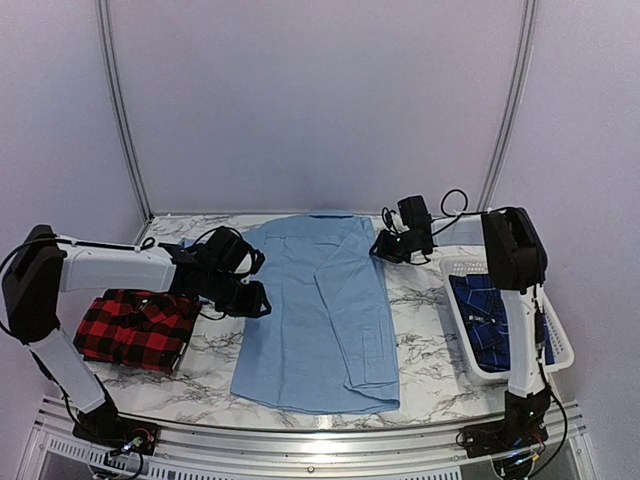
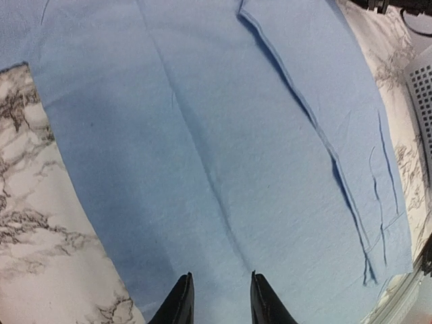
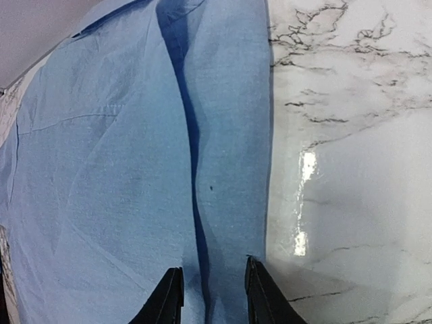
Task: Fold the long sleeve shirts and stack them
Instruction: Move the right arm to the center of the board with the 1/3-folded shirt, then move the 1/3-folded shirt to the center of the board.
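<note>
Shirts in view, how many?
3: light blue shirt spread mid-table; red-and-black check shirt folded at left; dark blue plaid shirt in the white basket at right, possibly hiding others.

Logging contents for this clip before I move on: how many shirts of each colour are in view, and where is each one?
Light blue shirt, spread flat in the middle: 1
Red-and-black check shirt, folded at the left: 1
Dark blue plaid shirt, inside the white basket at the right: 1
Total: 3 shirts
</note>
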You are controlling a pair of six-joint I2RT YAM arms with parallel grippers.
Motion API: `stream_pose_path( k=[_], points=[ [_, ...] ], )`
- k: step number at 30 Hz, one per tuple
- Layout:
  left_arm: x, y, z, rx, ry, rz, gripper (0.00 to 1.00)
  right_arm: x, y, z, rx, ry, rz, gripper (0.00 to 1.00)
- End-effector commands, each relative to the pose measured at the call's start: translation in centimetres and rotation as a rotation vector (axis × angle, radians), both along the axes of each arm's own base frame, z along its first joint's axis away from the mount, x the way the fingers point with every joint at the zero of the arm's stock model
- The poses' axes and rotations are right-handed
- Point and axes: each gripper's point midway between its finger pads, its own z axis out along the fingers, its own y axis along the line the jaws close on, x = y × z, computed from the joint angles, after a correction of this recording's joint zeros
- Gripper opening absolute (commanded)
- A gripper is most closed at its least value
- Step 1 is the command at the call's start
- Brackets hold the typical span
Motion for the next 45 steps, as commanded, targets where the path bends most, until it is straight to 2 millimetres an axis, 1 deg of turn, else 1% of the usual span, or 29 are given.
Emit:
stream_pose_path(
  k=[1,3,7,9,13,14,15,18,19,21,26,30,32,34,36,38,40,41,43,45],
  points=[
    [-3.3,1.2,-1.9,0.059,0.065,-0.034,0.31,-1.5,0.3,2.0,-0.101,-0.011,0.038,0.33],
    [-4.7,1.0,-2.7,0.076,0.087,-0.063,0.31,-2.8,1.0,3.0,-0.112,-0.026,0.057,0.34],
    [-7.5,0.8,-4.7,0.130,0.130,-0.108,0.30,-6.5,2.3,3.7,-0.130,-0.030,0.091,0.36],
    [-8.7,0.9,-5.4,0.148,0.146,-0.115,0.30,-8.6,3.2,4.0,-0.122,-0.036,0.116,0.36],
    [-10.6,1.2,-6.3,0.171,0.175,-0.124,0.29,-13.3,5.0,3.5,-0.127,-0.021,0.171,0.37],
    [-11.0,1.3,-6.5,0.175,0.179,-0.124,0.29,-14.5,5.5,3.7,-0.122,-0.023,0.184,0.37],
    [-11.5,1.4,-6.7,0.180,0.186,-0.127,0.29,-16.0,6.1,3.5,-0.122,-0.016,0.205,0.37],
    [-12.7,1.6,-7.2,0.189,0.208,-0.127,0.29,-19.6,6.6,2.4,-0.112,0.017,0.232,0.37],
    [-13.1,1.6,-7.3,0.191,0.215,-0.130,0.29,-20.9,6.3,1.5,-0.116,0.041,0.231,0.37],
    [-14.1,1.4,-7.6,0.195,0.227,-0.142,0.29,-22.6,5.4,0.4,-0.127,0.071,0.218,0.37],
    [-16.4,1.0,-8.1,0.208,0.254,-0.161,0.29,-25.9,2.2,-2.4,-0.173,0.148,0.177,0.37],
    [-17.3,0.6,-7.9,0.209,0.251,-0.164,0.29,-27.6,0.7,-2.9,-0.191,0.172,0.162,0.37],
    [-16.6,0.6,-7.0,0.210,0.215,-0.144,0.28,-27.7,0.7,-2.5,-0.188,0.164,0.164,0.37],
    [-15.1,0.4,-5.3,0.214,0.147,-0.113,0.29,-27.2,1.1,-1.3,-0.173,0.136,0.171,0.37],
    [-13.1,0.3,-2.9,0.222,0.075,-0.069,0.30,-26.3,1.8,0.5,-0.153,0.090,0.182,0.37],
    [-10.7,0.7,-0.6,0.233,0.002,-0.013,0.32,-25.1,2.8,2.9,-0.122,0.027,0.193,0.37],
    [-8.3,1.9,1.3,0.257,-0.059,0.059,0.34,-24.1,3.5,5.2,-0.098,-0.036,0.198,0.37],
    [-7.2,2.8,2.2,0.272,-0.082,0.101,0.34,-23.6,3.8,6.4,-0.085,-0.069,0.201,0.37],
    [-5.2,4.9,3.4,0.282,-0.111,0.184,0.35,-22.9,4.3,8.5,-0.057,-0.138,0.207,0.37],
    [-3.4,7.7,4.5,0.285,-0.134,0.281,0.35,-22.3,4.9,10.6,-0.030,-0.202,0.215,0.37]
  ],
)
